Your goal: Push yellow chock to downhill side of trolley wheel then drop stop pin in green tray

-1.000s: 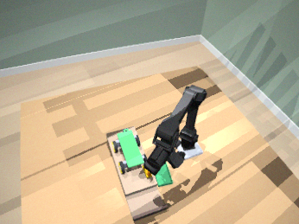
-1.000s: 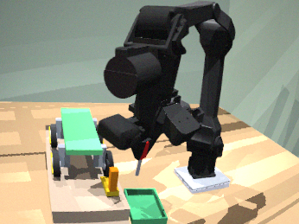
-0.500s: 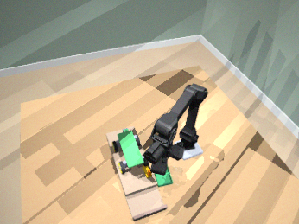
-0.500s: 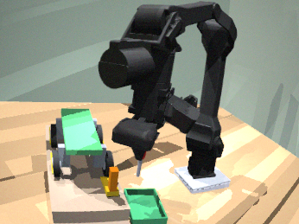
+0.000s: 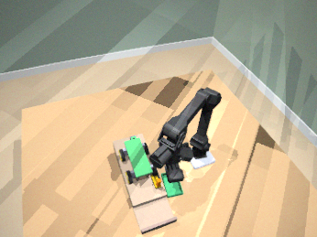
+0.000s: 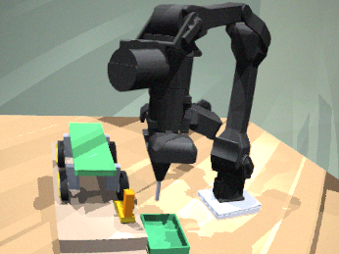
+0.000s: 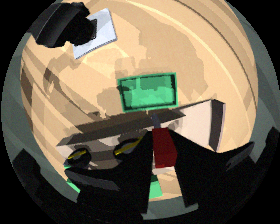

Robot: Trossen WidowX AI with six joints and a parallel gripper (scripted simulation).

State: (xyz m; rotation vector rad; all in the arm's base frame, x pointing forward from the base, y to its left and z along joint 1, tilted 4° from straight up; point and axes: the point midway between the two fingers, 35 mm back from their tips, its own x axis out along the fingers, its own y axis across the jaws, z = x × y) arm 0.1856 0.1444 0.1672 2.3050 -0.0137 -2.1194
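My gripper point(image 6: 159, 177) point(image 7: 159, 134) is shut on the stop pin. The pin's red head point(image 7: 164, 150) shows between the fingers in the wrist view, and its grey shank point(image 6: 158, 191) points down in the exterior view. The pin is in the air near the green tray point(image 5: 172, 186) point(image 6: 164, 232) point(image 7: 149, 92), which looks empty. The green-topped trolley point(image 5: 138, 158) point(image 6: 92, 150) stands on the ramp point(image 5: 153, 213) point(image 6: 93, 224) point(image 7: 200, 117). The yellow chock point(image 5: 157, 181) point(image 6: 128, 204) with its orange handle is at the downhill side of a right-hand wheel; whether they touch is unclear.
The arm's white base plate point(image 5: 202, 160) point(image 6: 208, 203) point(image 7: 107, 32) is to the right of the ramp in the top and exterior views. The tray sits close beside the ramp's right edge. The arm's forearm and wrist hang between the trolley and the base.
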